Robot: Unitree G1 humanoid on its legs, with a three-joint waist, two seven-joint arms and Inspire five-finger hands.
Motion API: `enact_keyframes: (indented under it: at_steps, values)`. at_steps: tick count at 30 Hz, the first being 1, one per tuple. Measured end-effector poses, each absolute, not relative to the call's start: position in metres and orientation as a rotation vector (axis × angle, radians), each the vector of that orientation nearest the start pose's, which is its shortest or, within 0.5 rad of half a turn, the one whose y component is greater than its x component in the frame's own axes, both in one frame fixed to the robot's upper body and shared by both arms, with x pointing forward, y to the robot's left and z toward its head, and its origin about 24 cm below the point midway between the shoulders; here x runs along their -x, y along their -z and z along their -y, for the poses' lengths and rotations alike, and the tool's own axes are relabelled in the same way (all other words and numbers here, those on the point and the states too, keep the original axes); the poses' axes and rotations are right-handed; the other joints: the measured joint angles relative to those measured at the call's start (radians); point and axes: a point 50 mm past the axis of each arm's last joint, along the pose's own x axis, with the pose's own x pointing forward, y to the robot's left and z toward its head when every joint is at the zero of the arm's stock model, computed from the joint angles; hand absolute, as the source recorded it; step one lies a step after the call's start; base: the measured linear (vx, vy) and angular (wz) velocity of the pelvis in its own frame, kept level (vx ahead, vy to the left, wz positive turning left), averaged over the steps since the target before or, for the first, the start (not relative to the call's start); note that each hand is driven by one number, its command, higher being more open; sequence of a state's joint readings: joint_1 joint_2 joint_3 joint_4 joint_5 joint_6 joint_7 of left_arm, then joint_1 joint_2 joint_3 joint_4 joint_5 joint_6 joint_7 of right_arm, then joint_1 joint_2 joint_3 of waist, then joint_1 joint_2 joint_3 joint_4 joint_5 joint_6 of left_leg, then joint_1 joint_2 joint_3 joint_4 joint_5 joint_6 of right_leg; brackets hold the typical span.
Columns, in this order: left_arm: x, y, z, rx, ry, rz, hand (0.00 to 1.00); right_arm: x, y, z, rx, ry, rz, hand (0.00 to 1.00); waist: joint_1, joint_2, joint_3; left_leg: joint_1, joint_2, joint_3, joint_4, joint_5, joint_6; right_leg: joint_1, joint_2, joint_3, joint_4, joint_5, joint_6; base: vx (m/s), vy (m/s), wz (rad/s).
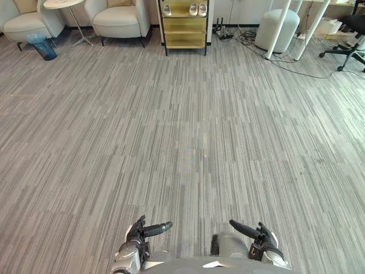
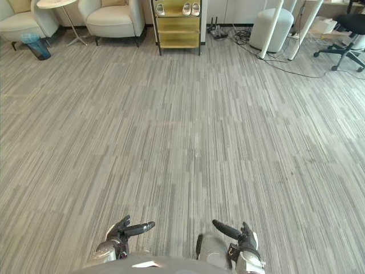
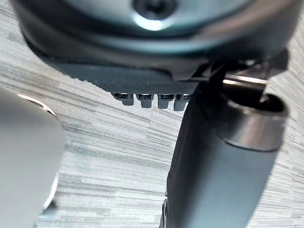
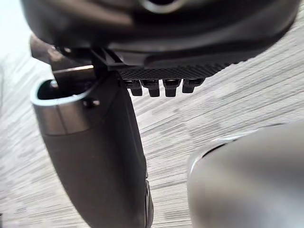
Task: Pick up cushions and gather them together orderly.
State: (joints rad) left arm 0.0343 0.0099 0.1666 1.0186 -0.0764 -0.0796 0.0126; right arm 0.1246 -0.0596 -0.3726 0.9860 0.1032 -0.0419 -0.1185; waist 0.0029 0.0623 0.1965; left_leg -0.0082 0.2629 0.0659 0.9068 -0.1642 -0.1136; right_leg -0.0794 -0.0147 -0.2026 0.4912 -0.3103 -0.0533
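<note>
while the left hand [image 1: 137, 233] and right hand [image 1: 261, 236] hang low with fingers released and empty, the tan cushions [image 1: 25, 4] sit on armchairs [image 1: 117, 21] at the floor's [image 1: 188, 142] far left corner, so walking there risks clipping the side table [image 1: 64, 3] or bin [image 1: 43, 47].

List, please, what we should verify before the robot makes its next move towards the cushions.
1. Left robot hand empty, fingers relaxed: ok.
2. Right robot hand empty, fingers relaxed: ok.
3. Cushions found: tan cushion on the far-left armchair, second cushion on the next armchair: ok.
4. Cushions within reach: not ok; both sit far across the carpet.
5. Approach: blue bin stands in front of the far-left armchair and side table between the armchairs: ok, with care.
6. Other cushions elsewhere: cannot tell.
</note>
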Motion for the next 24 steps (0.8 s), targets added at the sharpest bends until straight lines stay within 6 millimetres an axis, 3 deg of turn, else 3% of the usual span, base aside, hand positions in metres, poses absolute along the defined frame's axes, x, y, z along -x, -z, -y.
enact_keyframes:
  at_steps: [2, 3, 5, 7, 8, 9, 10, 11, 12, 14, 15, 16, 17, 18, 20, 21, 23, 24]
  values:
    - [-0.132, 0.148, -0.178, 0.133, -0.232, -0.918, 1.00, -0.075, 0.156, 0.228, -0.162, 0.587, -1.044, 1.00, 0.007, -0.008, 0.000, -0.116, 0.031, 0.077, 0.127, -0.029, 0.021, 0.102, 0.008, -0.028, -0.093, 0.000, 0.000, 0.33, -0.162, 0.40]
    - [-0.137, 0.145, -0.180, 0.129, -0.233, -0.889, 1.00, -0.071, 0.157, 0.227, -0.169, 0.591, -1.055, 1.00, 0.017, -0.016, 0.000, -0.171, 0.031, 0.128, 0.110, -0.049, 0.038, 0.159, 0.007, -0.042, -0.147, 0.002, 0.003, 0.41, -0.159, 0.37]
    - [-0.144, 0.140, -0.177, 0.137, -0.228, -0.844, 1.00, -0.070, 0.158, 0.226, -0.187, 0.601, -1.056, 1.00, 0.048, -0.018, 0.001, -0.236, 0.018, 0.234, -0.068, -0.087, 0.057, 0.251, 0.004, -0.045, -0.228, 0.005, 0.018, 0.39, -0.095, 0.05]
    - [-0.147, 0.139, -0.176, 0.141, -0.229, -0.830, 1.00, -0.077, 0.157, 0.223, -0.196, 0.592, -1.043, 1.00, 0.051, -0.025, 0.005, -0.266, -0.025, 0.243, -0.291, -0.075, 0.054, 0.309, -0.006, -0.041, -0.272, 0.003, 0.032, 0.39, 0.012, -0.08]
    - [-0.147, 0.138, -0.176, 0.145, -0.230, -0.822, 1.00, -0.079, 0.157, 0.221, -0.201, 0.589, -1.040, 1.00, 0.053, -0.029, 0.005, -0.276, -0.045, 0.238, -0.386, -0.050, 0.052, 0.321, -0.014, -0.037, -0.282, -0.002, 0.042, 0.43, 0.088, -0.22]
    - [-0.149, 0.137, -0.175, 0.144, -0.222, -0.815, 1.00, -0.082, 0.157, 0.218, -0.208, 0.583, -1.032, 1.00, 0.054, -0.037, 0.005, -0.287, -0.086, 0.209, -0.545, 0.036, 0.049, 0.345, -0.028, -0.023, -0.306, -0.016, 0.067, 0.57, 0.131, -0.43]
    - [-0.150, 0.138, -0.175, 0.129, -0.208, -0.820, 1.00, -0.085, 0.158, 0.216, -0.208, 0.574, -1.037, 1.00, 0.065, -0.041, 0.003, -0.287, -0.107, 0.183, -0.558, 0.130, 0.048, 0.367, -0.037, 0.003, -0.325, -0.027, 0.086, 0.53, 0.127, -0.56]
    - [-0.151, 0.138, -0.179, 0.120, -0.202, -0.828, 1.00, -0.088, 0.160, 0.207, -0.219, 0.547, -1.048, 1.00, 0.069, -0.065, 0.001, -0.296, -0.133, 0.167, -0.534, 0.170, 0.069, 0.379, -0.062, 0.028, -0.332, -0.034, 0.099, 0.59, 0.135, -0.43]
    - [-0.152, 0.138, -0.179, 0.118, -0.203, -0.828, 1.00, -0.088, 0.160, 0.206, -0.222, 0.545, -1.049, 1.00, 0.068, -0.068, 0.002, -0.297, -0.134, 0.168, -0.531, 0.166, 0.071, 0.379, -0.065, 0.029, -0.332, -0.034, 0.099, 0.61, 0.146, -0.05]
    - [-0.154, 0.138, -0.192, 0.085, -0.213, -0.846, 1.00, -0.085, 0.164, 0.194, -0.267, 0.539, -1.077, 1.00, 0.054, -0.108, -0.009, -0.325, -0.148, 0.169, -0.380, 0.069, 0.119, 0.331, -0.104, 0.108, -0.176, -0.007, 0.139, 0.63, 0.165, 0.18]
    - [-0.153, 0.138, -0.195, 0.077, -0.215, -0.850, 1.00, -0.084, 0.164, 0.193, -0.267, 0.539, -1.078, 1.00, 0.052, -0.112, -0.010, -0.324, -0.151, 0.170, -0.365, 0.059, 0.127, 0.317, -0.104, 0.115, -0.133, 0.003, 0.141, 0.64, 0.154, 0.16]
    - [-0.143, 0.144, -0.201, 0.050, -0.219, -0.905, 1.00, -0.081, 0.164, 0.193, -0.275, 0.549, -1.084, 1.00, 0.044, -0.129, -0.025, -0.272, -0.168, 0.170, -0.376, 0.023, 0.138, 0.239, -0.121, 0.130, 0.082, 0.084, 0.144, 0.54, 0.107, 0.19]
    - [-0.139, 0.145, -0.202, 0.029, -0.208, -0.924, 1.00, -0.081, 0.164, 0.194, -0.275, 0.552, -1.082, 1.00, 0.040, -0.134, -0.028, -0.233, -0.176, 0.167, -0.412, 0.000, 0.135, 0.192, -0.129, 0.130, 0.200, 0.158, 0.155, 0.67, 0.087, 0.33]
    - [-0.135, 0.147, -0.203, 0.006, -0.191, -0.944, 1.00, -0.081, 0.164, 0.195, -0.273, 0.555, -1.078, 1.00, 0.034, -0.134, -0.025, -0.156, -0.191, 0.161, -0.480, -0.036, 0.117, 0.112, -0.154, 0.125, 0.381, 0.229, 0.179, 0.45, 0.022, 0.23]
    - [-0.134, 0.147, -0.205, 0.010, -0.200, -0.951, 1.00, -0.085, 0.163, 0.196, -0.267, 0.542, -1.066, 1.00, 0.037, -0.142, -0.012, -0.068, -0.205, 0.160, -0.537, -0.060, 0.108, 0.039, -0.180, 0.113, 0.509, 0.135, 0.115, 0.48, -0.038, 0.01]
    - [-0.129, 0.149, -0.202, 0.022, -0.202, -0.965, 1.00, -0.089, 0.161, 0.200, -0.261, 0.540, -1.041, 1.00, 0.031, -0.123, -0.002, 0.031, -0.197, 0.162, -0.590, -0.081, 0.107, -0.025, -0.168, 0.089, 0.544, 0.072, 0.076, 0.50, -0.096, -0.12]
    - [-0.124, 0.152, -0.195, 0.038, -0.195, -0.981, 1.00, -0.095, 0.156, 0.208, -0.243, 0.538, -0.995, 1.00, 0.015, -0.088, 0.000, 0.138, -0.161, 0.161, -0.649, -0.089, 0.103, -0.127, -0.111, 0.051, 0.457, -0.001, 0.053, 0.54, -0.179, 0.05]
    - [-0.124, 0.153, -0.192, 0.049, -0.193, -0.981, 1.00, -0.098, 0.154, 0.210, -0.239, 0.540, -0.976, 1.00, 0.013, -0.083, 0.002, 0.176, -0.145, 0.161, -0.673, -0.090, 0.103, -0.194, -0.097, 0.036, 0.364, -0.009, 0.057, 0.50, -0.227, 0.16]
